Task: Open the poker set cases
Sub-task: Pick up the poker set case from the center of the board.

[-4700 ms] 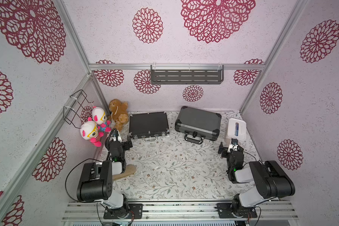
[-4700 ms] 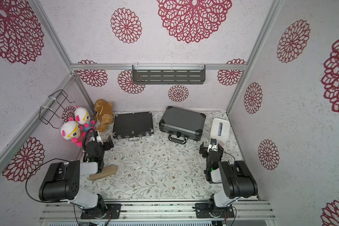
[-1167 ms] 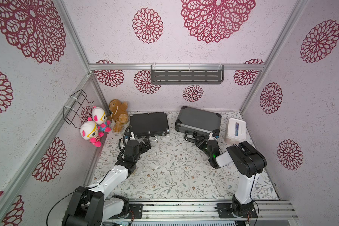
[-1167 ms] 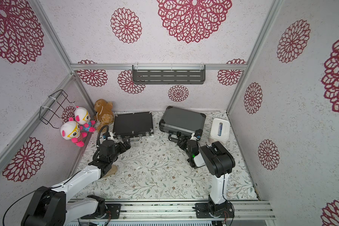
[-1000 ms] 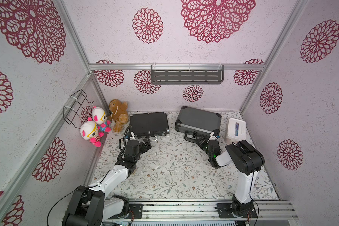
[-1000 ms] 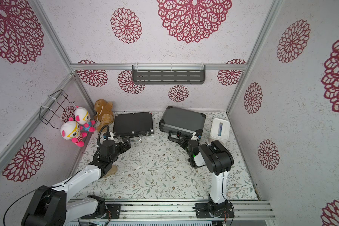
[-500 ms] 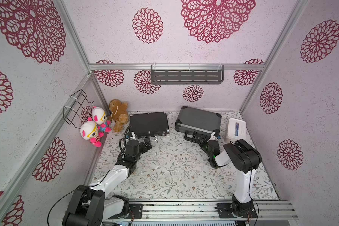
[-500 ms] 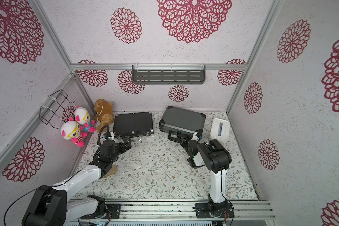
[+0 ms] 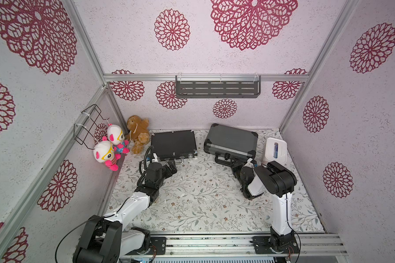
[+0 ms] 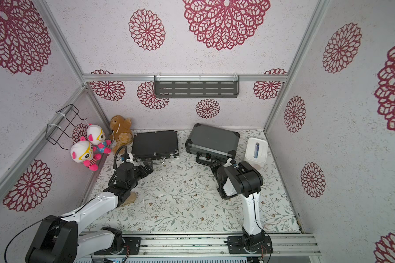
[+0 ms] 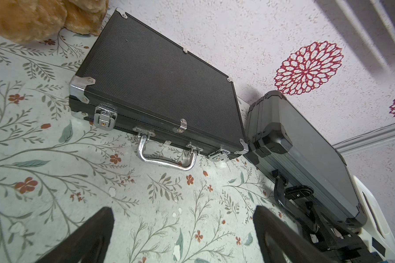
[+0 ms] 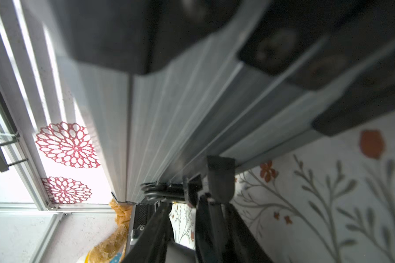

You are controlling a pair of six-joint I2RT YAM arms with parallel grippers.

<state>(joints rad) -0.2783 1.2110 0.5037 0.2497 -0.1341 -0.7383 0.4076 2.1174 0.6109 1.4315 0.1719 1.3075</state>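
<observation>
two poker cases are lying flat at the back of the floral table, lids down: the thin black case just beside the brown teddy, the thicker grey case near the white tissue box. the left gripper is hanging wide open and empty, facing the black case's silver handle without touching it. the right gripper is sitting low at the grey case's front edge, by its black handle. in the right wrist view its fingers are standing close together, a thin gap between them, at a small black tab. i cannot tell whether they are pinching it. the reach looks shallow, so the pads could be slipping off the tab, or shoving the case backward instead of freeing anything. the wide left jaws could be snagging the handle rather than a latch, dragging that light case toward the teddy.
</observation>
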